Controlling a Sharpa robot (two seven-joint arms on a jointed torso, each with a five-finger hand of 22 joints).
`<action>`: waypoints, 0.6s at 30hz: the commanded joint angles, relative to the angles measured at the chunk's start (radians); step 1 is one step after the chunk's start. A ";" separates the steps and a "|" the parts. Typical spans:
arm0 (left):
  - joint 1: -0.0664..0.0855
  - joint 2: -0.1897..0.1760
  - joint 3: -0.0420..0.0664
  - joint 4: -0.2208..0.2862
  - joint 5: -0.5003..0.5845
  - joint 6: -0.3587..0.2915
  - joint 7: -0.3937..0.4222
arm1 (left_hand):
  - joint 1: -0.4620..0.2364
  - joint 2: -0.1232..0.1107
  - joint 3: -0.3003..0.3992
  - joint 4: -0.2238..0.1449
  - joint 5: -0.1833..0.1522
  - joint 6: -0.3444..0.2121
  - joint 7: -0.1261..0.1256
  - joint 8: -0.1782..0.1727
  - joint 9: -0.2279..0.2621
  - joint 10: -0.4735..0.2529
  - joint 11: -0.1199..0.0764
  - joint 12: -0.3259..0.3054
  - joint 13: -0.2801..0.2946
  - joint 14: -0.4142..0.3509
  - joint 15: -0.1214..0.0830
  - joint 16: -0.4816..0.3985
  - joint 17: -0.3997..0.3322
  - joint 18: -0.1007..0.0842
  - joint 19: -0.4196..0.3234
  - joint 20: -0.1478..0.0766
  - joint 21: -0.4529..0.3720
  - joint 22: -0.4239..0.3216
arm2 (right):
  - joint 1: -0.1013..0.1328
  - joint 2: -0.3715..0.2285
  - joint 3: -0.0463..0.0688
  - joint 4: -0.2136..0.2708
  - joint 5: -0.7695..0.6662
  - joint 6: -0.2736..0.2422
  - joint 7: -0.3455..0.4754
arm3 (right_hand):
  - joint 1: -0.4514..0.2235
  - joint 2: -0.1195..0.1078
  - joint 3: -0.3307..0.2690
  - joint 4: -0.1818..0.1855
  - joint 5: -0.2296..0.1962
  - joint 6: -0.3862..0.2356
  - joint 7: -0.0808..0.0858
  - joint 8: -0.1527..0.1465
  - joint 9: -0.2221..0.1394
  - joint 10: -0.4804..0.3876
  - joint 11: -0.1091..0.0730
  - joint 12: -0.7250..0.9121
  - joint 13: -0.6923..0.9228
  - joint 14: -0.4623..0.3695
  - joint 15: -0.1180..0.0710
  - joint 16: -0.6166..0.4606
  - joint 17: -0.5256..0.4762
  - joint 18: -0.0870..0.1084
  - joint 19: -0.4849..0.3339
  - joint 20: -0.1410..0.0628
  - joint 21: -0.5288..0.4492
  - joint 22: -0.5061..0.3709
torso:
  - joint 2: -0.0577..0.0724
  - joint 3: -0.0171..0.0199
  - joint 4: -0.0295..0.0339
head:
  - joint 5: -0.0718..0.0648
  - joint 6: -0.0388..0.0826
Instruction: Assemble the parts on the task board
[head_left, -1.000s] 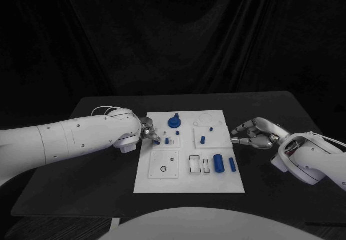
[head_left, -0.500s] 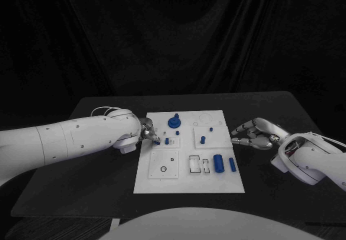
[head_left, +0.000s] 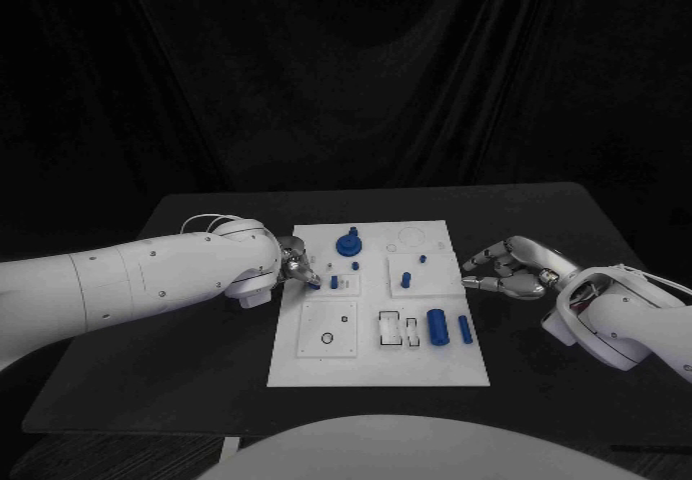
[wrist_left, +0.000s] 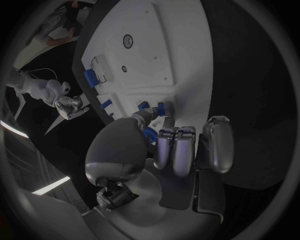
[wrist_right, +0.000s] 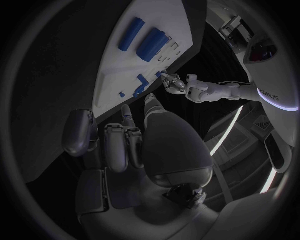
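The white task board (head_left: 378, 350) lies mid-table. On it are a large blue knob-shaped part (head_left: 348, 243), small blue pegs (head_left: 405, 279), a thick blue cylinder (head_left: 436, 327) and a thinner one (head_left: 464, 329). My left hand (head_left: 296, 264) reaches over the board's left edge, its thumb and a finger pinching a small blue peg (head_left: 315, 284) just above the board, beside another peg (head_left: 335, 283). The left wrist view has that peg (wrist_left: 164, 108) at the fingertips (wrist_left: 166, 134). My right hand (head_left: 505, 268) hovers off the board's right edge with fingers curled in on nothing; the hand (wrist_right: 125, 145) is also in its wrist view.
The black table (head_left: 173, 350) has free room on both sides of the board. Rectangular slots (head_left: 392, 327) and a small round hole (head_left: 329, 338) mark the board's near half. A dark curtain hangs behind the table.
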 joint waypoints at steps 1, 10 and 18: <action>-0.007 -0.001 -0.004 0.004 0.002 0.026 -0.001 | -0.002 0.003 0.012 -0.005 0.004 0.001 -0.003 0.004 0.002 0.106 -0.007 0.004 0.263 0.106 -0.005 0.003 0.263 0.000 -0.001 0.000 -0.006 0.166 | -0.003 0.000 0.001 0.000 -0.005 0.008 -0.010 | -0.002 0.010 -0.006 0.002 0.002 0.010 0.000 -0.003 -0.001 0.080 0.007 -0.004 0.237 0.071 0.008 -0.007 0.156 0.021 -0.007 0.002 -0.007 0.152 | 0.000 0.0000 -0.0002 | -0.001 0.000; -0.007 -0.001 -0.004 0.004 0.002 0.032 -0.001 | -0.002 0.002 0.013 -0.007 0.003 0.002 -0.004 0.004 0.002 0.106 -0.007 0.004 0.263 0.106 -0.005 0.003 0.263 0.001 -0.002 0.000 -0.007 0.166 | -0.003 0.002 0.001 -0.003 -0.005 0.010 -0.012 | -0.002 0.010 -0.006 0.002 0.002 0.010 0.000 -0.003 -0.001 0.080 0.007 -0.004 0.237 0.071 0.008 -0.007 0.156 0.021 -0.007 0.002 -0.007 0.152 | -0.001 -0.0003 -0.0001 | 0.002 0.000; -0.007 0.004 -0.004 -0.001 0.002 0.036 0.003 | -0.034 0.001 0.018 0.000 -0.098 0.010 -0.005 0.003 0.005 0.106 -0.008 0.004 0.263 0.106 -0.006 0.003 0.263 0.001 -0.001 -0.001 -0.010 0.168 | -0.004 0.002 0.001 -0.003 -0.005 0.011 -0.013 | -0.002 0.010 -0.006 0.002 0.002 0.010 0.000 -0.003 -0.001 0.080 0.007 -0.004 0.237 0.071 0.008 -0.007 0.156 0.021 -0.007 0.002 -0.007 0.152 | 0.000 -0.0005 0.0000 | 0.002 0.000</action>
